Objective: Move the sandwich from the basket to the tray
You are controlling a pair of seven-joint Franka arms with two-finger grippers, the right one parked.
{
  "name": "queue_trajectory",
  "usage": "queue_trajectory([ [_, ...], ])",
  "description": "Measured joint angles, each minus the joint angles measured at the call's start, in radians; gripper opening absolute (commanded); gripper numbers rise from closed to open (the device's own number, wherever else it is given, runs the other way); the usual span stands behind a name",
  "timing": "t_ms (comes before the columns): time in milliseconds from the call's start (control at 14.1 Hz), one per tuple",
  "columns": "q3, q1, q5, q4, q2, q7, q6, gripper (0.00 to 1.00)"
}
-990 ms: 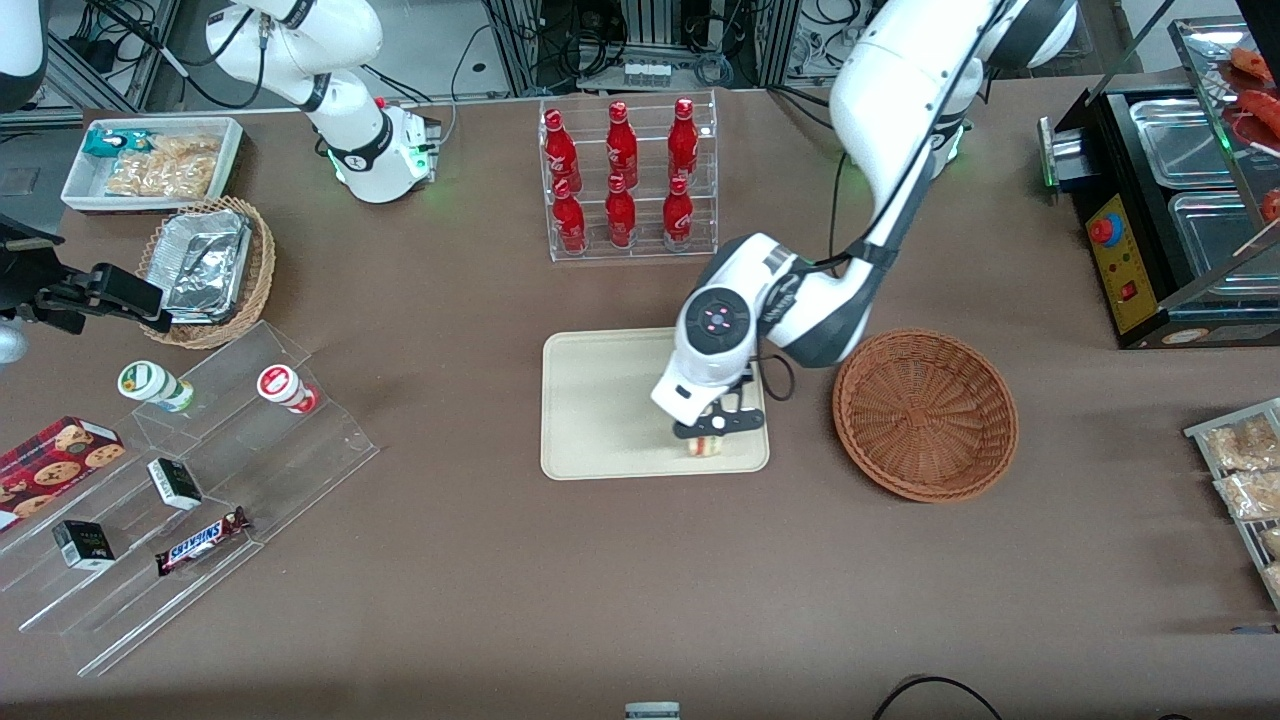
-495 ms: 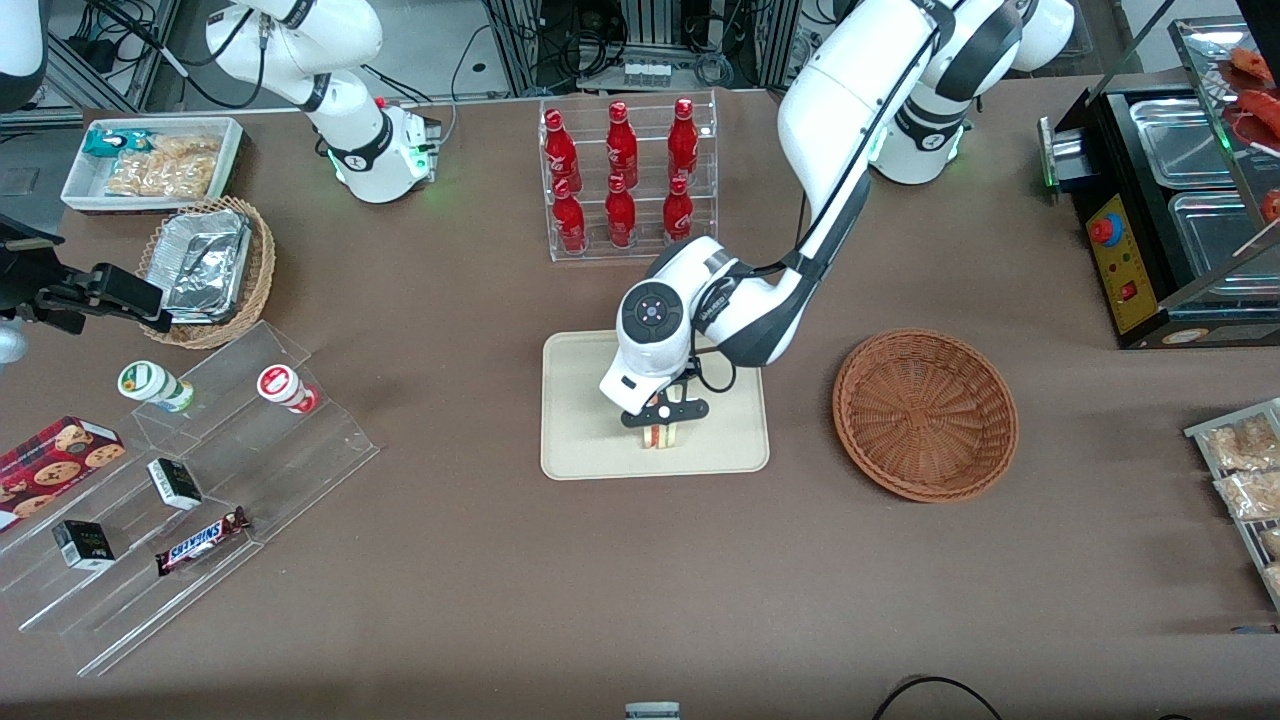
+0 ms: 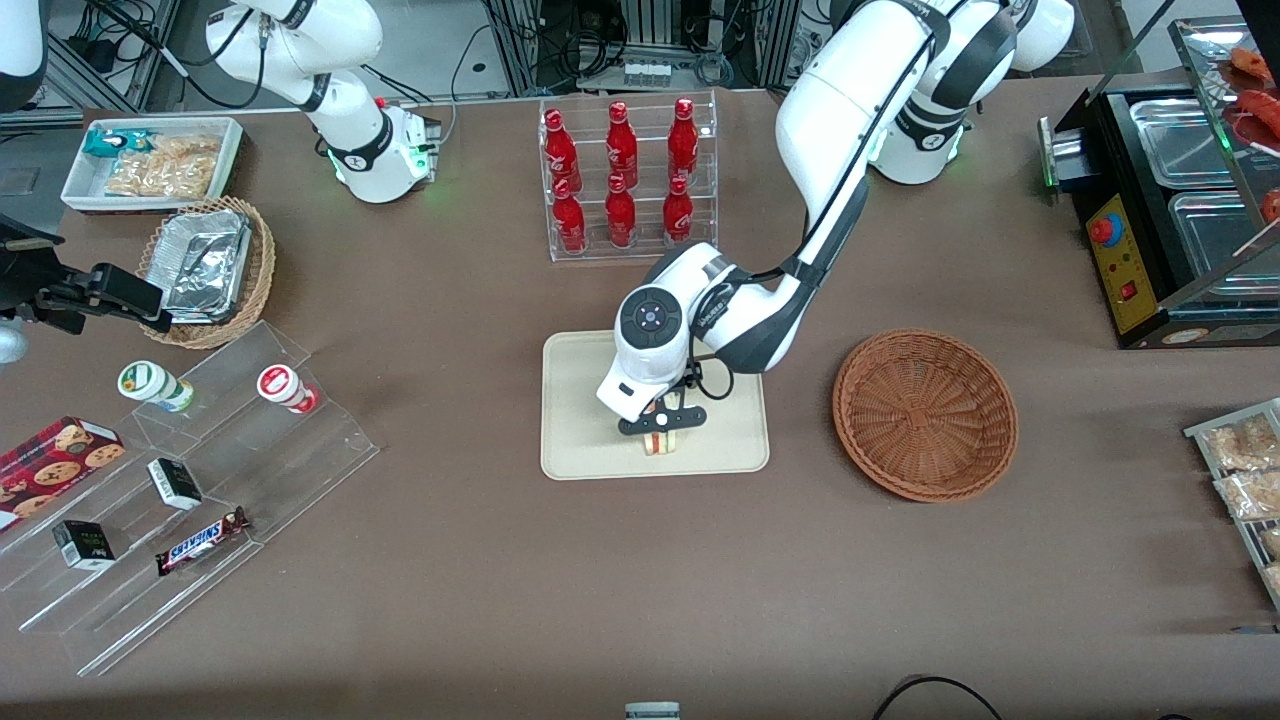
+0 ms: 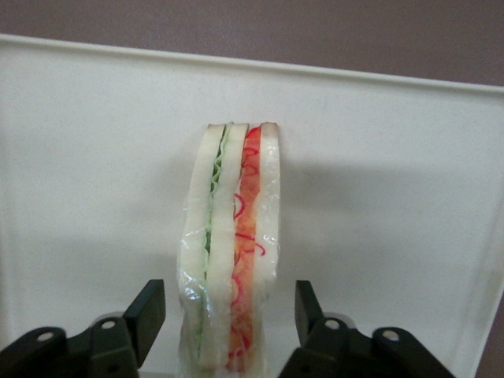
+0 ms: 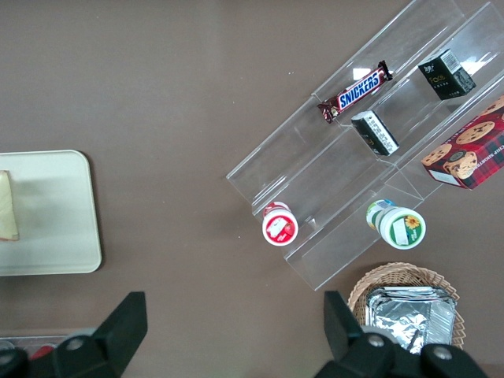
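The sandwich (image 3: 659, 442) stands on edge on the tray (image 3: 580, 400), in the part of the tray nearer the front camera, its bread slices upright and its green and pink filling layers showing along the edge in the left wrist view (image 4: 232, 252). The gripper (image 3: 660, 428) hangs directly over it, low above the tray. Its fingers (image 4: 146, 315) are spread, one on each side of the sandwich with a clear gap between each pad and the bread, so nothing is pinched. The sandwich is wrapped in clear film that wrinkles near its base. The tray lies flat on the brown surface (image 3: 640, 580), and the parked arm's wrist camera catches two rounded corners of it (image 5: 47, 213) with a sliver of the sandwich (image 5: 8, 206) at the edge of that view. The basket (image 3: 925, 414) sits beside the tray, toward the working arm's end of the surface, apart from the tray and with no food in it. Farther from the front camera than the tray stands a clear rack of red bottles (image 3: 622, 180).
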Motion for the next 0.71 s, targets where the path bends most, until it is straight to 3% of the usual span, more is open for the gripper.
queue_trajectory([
  [424,0.124,0.009,0.002,0.008,-0.129,0.004,-0.221,1.0],
  [707,0.242,0.012,-0.02,-0.066,-0.228,0.124,-0.292,1.0],
])
